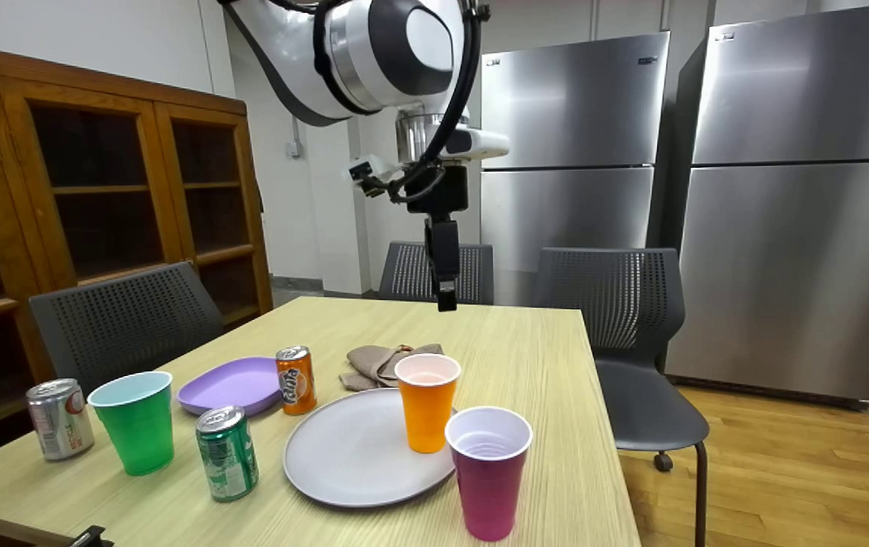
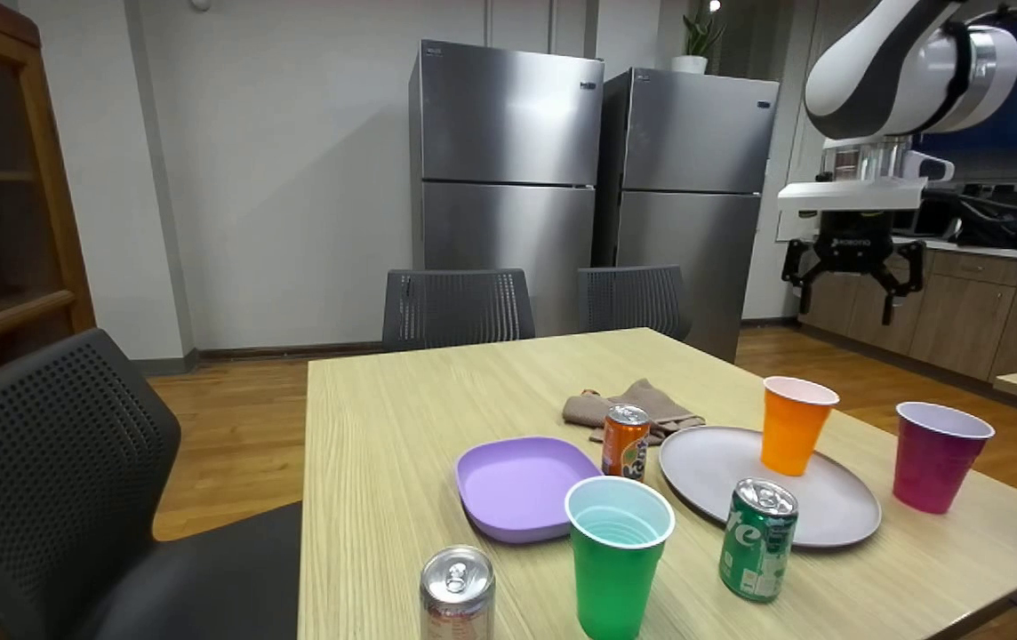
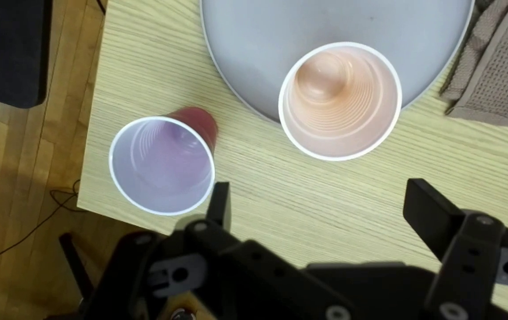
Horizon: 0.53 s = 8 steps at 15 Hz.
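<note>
Above the table hangs my gripper (image 2: 846,302), its jaws wide apart with nothing between them. In the wrist view, bare wood shows between the fingers (image 3: 431,213). Nearest below are an orange cup (image 3: 338,102) and a magenta cup (image 3: 163,166) with a pale inside. Both cups stand upright with their mouths up. The orange cup (image 1: 428,418) rests on a round grey plate (image 1: 351,456), near its edge. Beside that plate, directly on the table, is the magenta cup (image 1: 489,486). The gripper touches neither of them.
A brown cloth (image 2: 633,409), an orange can (image 2: 626,444), a purple plate (image 2: 522,489), a green cup (image 2: 615,569), a green can (image 2: 757,542) and a silver can (image 1: 60,422) share the table (image 1: 556,425). Dark chairs (image 1: 609,304) stand around it.
</note>
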Available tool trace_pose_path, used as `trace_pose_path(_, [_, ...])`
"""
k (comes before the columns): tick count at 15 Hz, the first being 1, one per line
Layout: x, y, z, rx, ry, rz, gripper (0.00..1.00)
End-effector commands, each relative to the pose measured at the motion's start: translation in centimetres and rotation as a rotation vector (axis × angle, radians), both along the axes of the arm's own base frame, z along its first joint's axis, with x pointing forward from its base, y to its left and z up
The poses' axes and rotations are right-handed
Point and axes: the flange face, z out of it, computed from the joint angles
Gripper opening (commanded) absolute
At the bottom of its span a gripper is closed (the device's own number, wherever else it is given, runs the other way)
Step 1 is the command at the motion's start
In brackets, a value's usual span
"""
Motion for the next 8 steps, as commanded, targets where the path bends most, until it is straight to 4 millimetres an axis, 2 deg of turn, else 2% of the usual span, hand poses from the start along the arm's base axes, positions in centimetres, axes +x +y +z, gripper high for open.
trace_pose_path(1, [-1.3,-1.4,-1.9,-0.016,-0.002,-0.072,1.00])
trace_pose_path(8, [-3.2,-5.7,-6.0,-0.017,0.069,-0.196,1.00])
